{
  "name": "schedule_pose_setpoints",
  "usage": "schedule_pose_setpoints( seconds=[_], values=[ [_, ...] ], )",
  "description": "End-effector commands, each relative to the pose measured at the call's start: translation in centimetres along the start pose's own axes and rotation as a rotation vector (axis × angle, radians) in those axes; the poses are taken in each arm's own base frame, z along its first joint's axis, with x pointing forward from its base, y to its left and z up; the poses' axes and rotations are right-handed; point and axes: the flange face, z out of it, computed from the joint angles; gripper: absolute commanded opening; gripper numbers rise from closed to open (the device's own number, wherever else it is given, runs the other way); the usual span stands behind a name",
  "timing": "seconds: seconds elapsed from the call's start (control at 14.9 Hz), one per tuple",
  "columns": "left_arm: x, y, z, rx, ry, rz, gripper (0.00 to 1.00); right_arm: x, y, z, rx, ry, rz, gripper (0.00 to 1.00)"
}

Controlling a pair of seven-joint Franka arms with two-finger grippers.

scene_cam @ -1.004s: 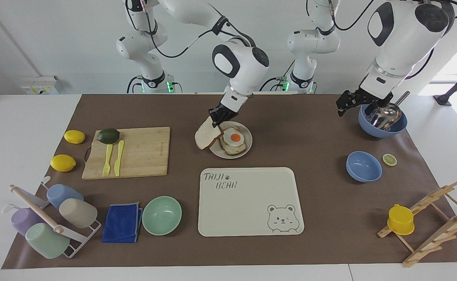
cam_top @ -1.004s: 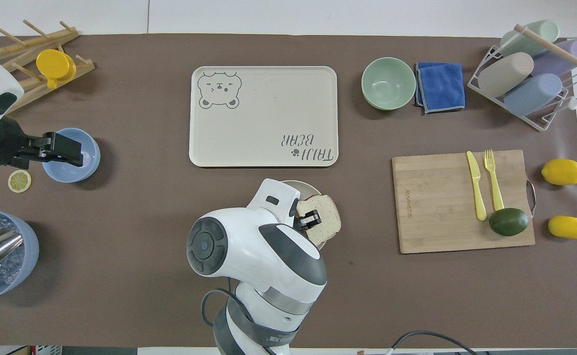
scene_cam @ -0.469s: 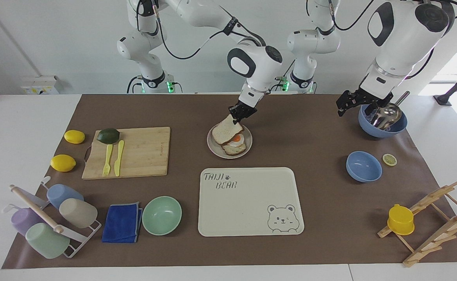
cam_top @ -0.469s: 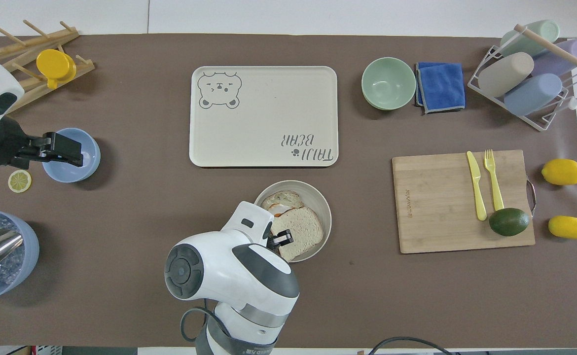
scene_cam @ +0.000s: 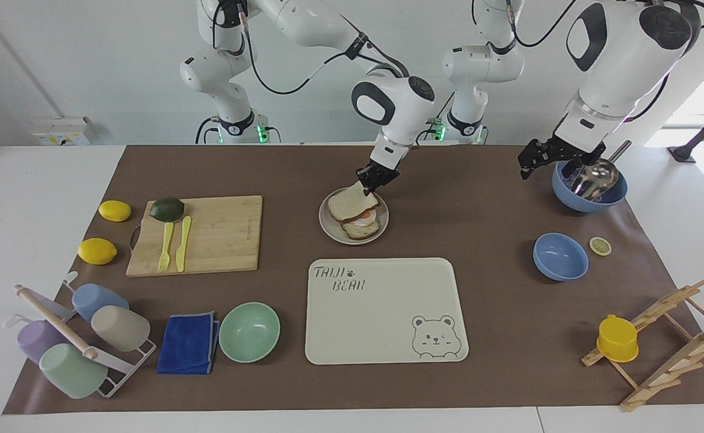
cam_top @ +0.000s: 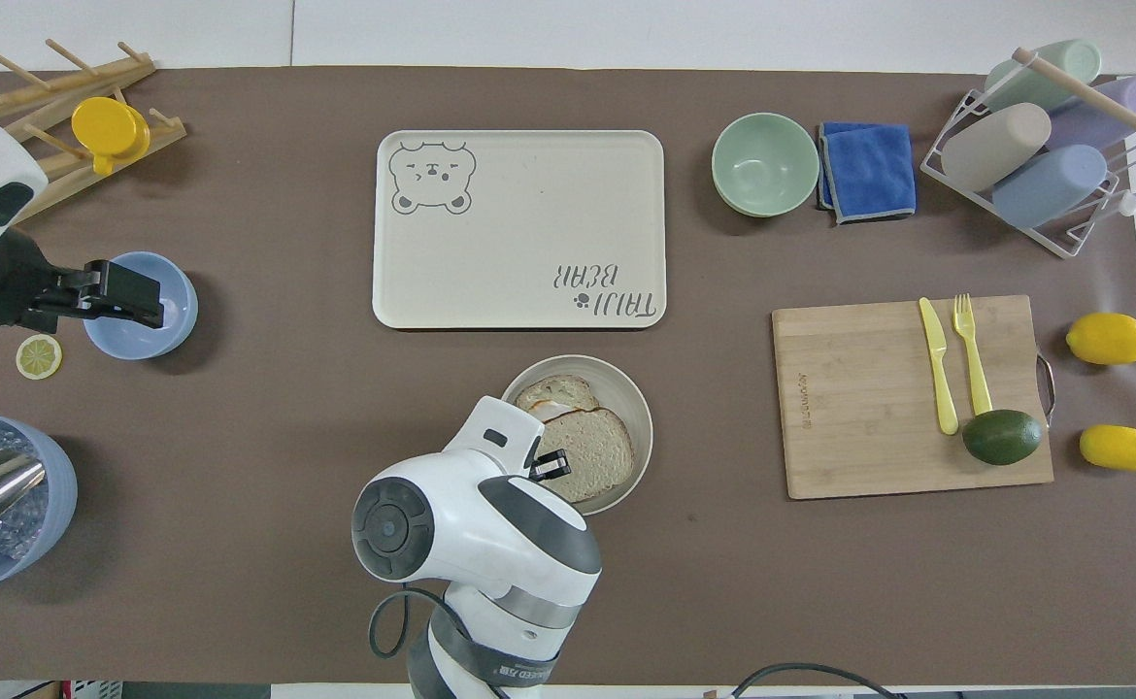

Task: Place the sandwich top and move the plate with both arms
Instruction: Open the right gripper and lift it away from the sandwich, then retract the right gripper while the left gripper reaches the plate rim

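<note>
The sandwich top [scene_cam: 347, 204] lies nearly flat on the egg toast [scene_cam: 364, 227] on the small round plate [scene_cam: 332, 230]. My right gripper [scene_cam: 371, 183] is shut on the slice's edge nearest the robots. In the overhead view the slice [cam_top: 592, 454] covers most of the egg toast [cam_top: 558, 393] on the plate [cam_top: 638, 408], and my right gripper [cam_top: 553, 468] sits at the slice's edge. My left gripper [scene_cam: 535, 161] waits in the air above the small empty blue bowl; it also shows in the overhead view [cam_top: 126, 294].
The cream bear tray [scene_cam: 386, 311] lies just farther from the robots than the plate. A cutting board [scene_cam: 198, 234] with avocado, fork and knife is toward the right arm's end. A small blue bowl [scene_cam: 560, 257] and lemon slice [scene_cam: 600, 245] are toward the left arm's end.
My right gripper has carried the sandwich top from beside the plate over the egg toast and lowered it nearly flat onto it. The left arm has not moved.
</note>
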Motion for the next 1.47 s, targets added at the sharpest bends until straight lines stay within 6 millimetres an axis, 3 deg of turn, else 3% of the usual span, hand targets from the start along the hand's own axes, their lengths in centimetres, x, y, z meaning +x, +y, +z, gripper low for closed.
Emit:
schedule_pose_setpoints(
  seconds=[0.0,0.13,0.2,0.27,0.33,0.6,0.67,0.8,0.94,1.07,1.27,1.34,1.41],
  values=[
    [-0.4,-0.4,-0.5,0.017,0.003,-0.001,1.0,0.3,1.0,0.5,0.054,-0.003,0.047,0.33],
    [-0.4,-0.2,-0.5,0.018,0.003,0.001,1.0,0.9,1.4,0.4,0.06,-0.002,0.059,0.57],
    [-0.4,-0.2,-0.5,0.018,0.003,0.001,1.0,1.2,1.7,0.1,0.064,0.001,0.058,0.75],
    [-0.4,-0.2,-0.5,0.018,0.001,0.001,1.0,2.0,2.7,-0.1,0.068,0.004,0.076,0.83],
    [-0.4,-0.2,-0.5,0.018,0.001,-0.001,1.0,2.6,3.4,-0.9,0.072,0.01,0.087,1.0],
    [-0.5,-0.2,-0.4,0.018,0.0,-0.004,1.0,5.7,8.3,-4.1,0.079,-0.018,0.137,1.0],
    [-0.5,-0.1,-0.1,0.019,-0.003,-0.001,1.0,6.3,10.5,-4.9,0.075,-0.036,0.149,1.0],
    [-0.9,0.4,0.3,0.017,-0.003,0.005,1.0,7.5,18.1,-7.4,0.084,-0.034,0.17,1.0],
    [-1.3,0.9,1.1,0.01,0.002,-0.008,1.0,7.4,25.7,-11.2,0.114,-0.036,0.2,1.0],
    [-2.8,3.6,3.3,0.007,0.02,-0.043,1.0,6.8,33.1,-14.3,0.114,-0.101,0.202,1.0],
    [-4.6,7.8,6.8,-0.004,0.027,-0.079,1.0,4.9,43.9,-16.9,0.146,-0.138,0.205,1.0],
    [-5.0,8.8,7.7,-0.007,0.017,-0.098,1.0,3.9,46.0,-17.7,0.156,-0.124,0.238,1.0],
    [-5.3,10.4,9.1,-0.031,0.009,-0.115,1.0,3.2,46.7,-18.4,0.176,-0.116,0.255,1.0]
  ],
)
